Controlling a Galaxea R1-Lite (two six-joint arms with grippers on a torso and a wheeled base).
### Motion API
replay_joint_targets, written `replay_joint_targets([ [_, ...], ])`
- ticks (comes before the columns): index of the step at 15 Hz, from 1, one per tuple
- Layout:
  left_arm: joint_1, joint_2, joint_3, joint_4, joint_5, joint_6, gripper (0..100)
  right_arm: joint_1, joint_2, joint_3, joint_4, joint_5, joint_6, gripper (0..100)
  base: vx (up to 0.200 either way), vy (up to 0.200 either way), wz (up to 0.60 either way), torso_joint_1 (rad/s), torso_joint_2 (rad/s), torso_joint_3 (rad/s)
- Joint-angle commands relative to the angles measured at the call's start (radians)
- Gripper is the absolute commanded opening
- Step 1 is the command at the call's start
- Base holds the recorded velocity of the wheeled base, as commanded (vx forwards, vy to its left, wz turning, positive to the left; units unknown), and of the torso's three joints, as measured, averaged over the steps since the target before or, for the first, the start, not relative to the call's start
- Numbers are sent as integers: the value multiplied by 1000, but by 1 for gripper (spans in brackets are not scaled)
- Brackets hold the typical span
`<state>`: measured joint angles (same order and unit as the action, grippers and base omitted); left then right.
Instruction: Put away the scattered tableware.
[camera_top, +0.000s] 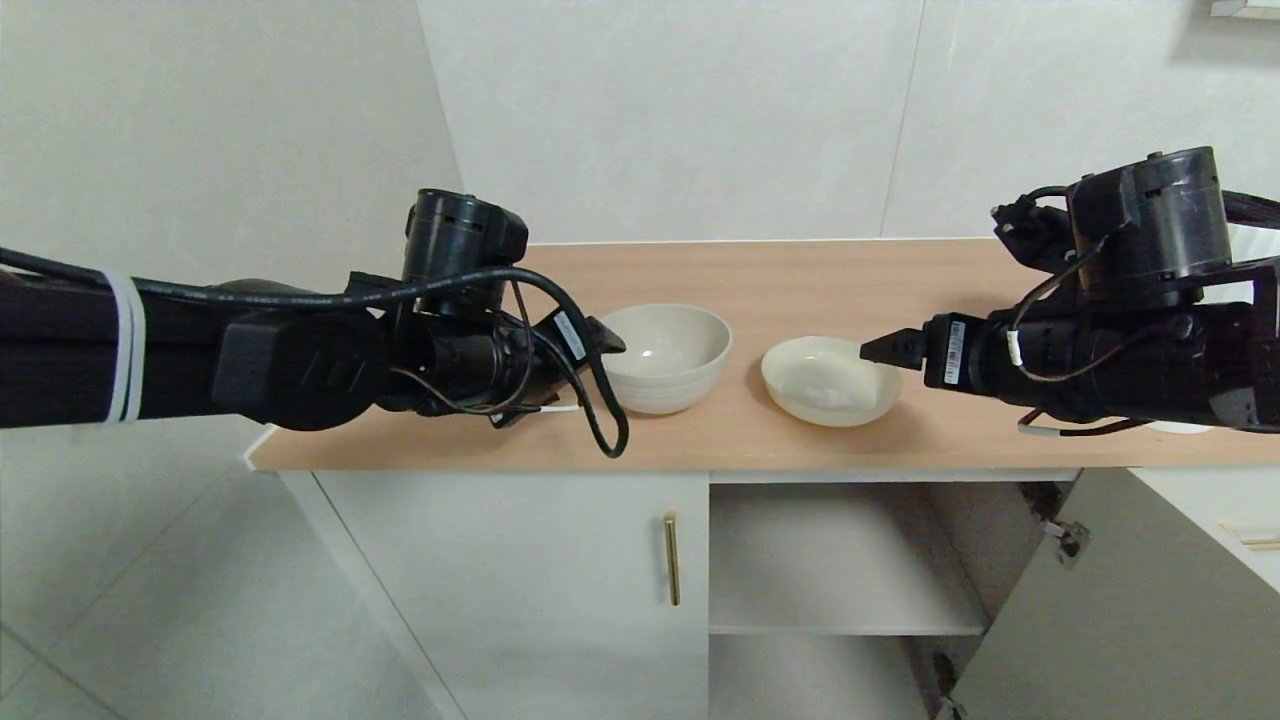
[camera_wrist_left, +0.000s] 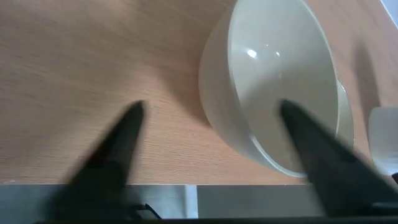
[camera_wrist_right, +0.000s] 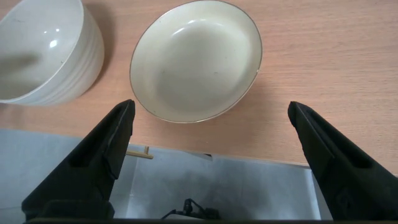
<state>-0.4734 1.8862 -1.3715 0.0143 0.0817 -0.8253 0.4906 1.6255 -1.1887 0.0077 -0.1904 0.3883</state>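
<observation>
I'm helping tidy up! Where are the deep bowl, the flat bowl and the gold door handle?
deep bowl (camera_top: 662, 350): head view, on its inside.
flat bowl (camera_wrist_right: 196, 62): right wrist view, middle of its hollow.
gold door handle (camera_top: 671, 558): head view, middle of the bar.

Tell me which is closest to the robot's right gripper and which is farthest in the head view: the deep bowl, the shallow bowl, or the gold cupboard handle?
1. The shallow bowl: just by the right gripper, at its tips.
2. The deep bowl: farther along the counter, toward the robot's left.
3. The gold cupboard handle: down on the closed door, under the counter.
</observation>
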Motion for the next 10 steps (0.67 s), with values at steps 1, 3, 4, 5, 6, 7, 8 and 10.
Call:
replay_joint_targets([
  [1, -2, -4, 0, 1, 0, 0, 0, 0, -4, 0, 0, 0, 0, 100, 0, 0, 0, 0, 0, 0],
  [3, -2, -7, 0, 1, 0, 2, 0, 0, -3, 0, 0, 0, 0, 100, 0, 0, 0, 0, 0, 0],
  [4, -2, -9, 0, 1, 0, 2, 0, 0, -3, 0, 0, -1, 0, 100, 0, 0, 0, 0, 0, 0],
  [5, -2, -12, 0, 1, 0, 2, 0, 0, -3, 0, 0, -1, 0, 100, 0, 0, 0, 0, 0, 0],
  [6, -1, -15, 2, 1, 0, 2, 0, 0, -3, 0, 0, -1, 0, 100, 0, 0, 0, 0, 0, 0],
  [7, -2, -18, 2, 1, 0, 2, 0, 0, 0, -2, 0, -3, 0, 100, 0, 0, 0, 0, 0, 0],
  [8, -2, -27, 5, 3, -2, 2, 0, 0, 5, -5, 0, -12, -2, 100, 0, 0, 0, 0, 0, 0],
  [10, -1, -62, 26, 6, -30, 5, 0, 0, 47, -15, -2, -67, -2, 100, 0, 0, 0, 0, 0, 0],
])
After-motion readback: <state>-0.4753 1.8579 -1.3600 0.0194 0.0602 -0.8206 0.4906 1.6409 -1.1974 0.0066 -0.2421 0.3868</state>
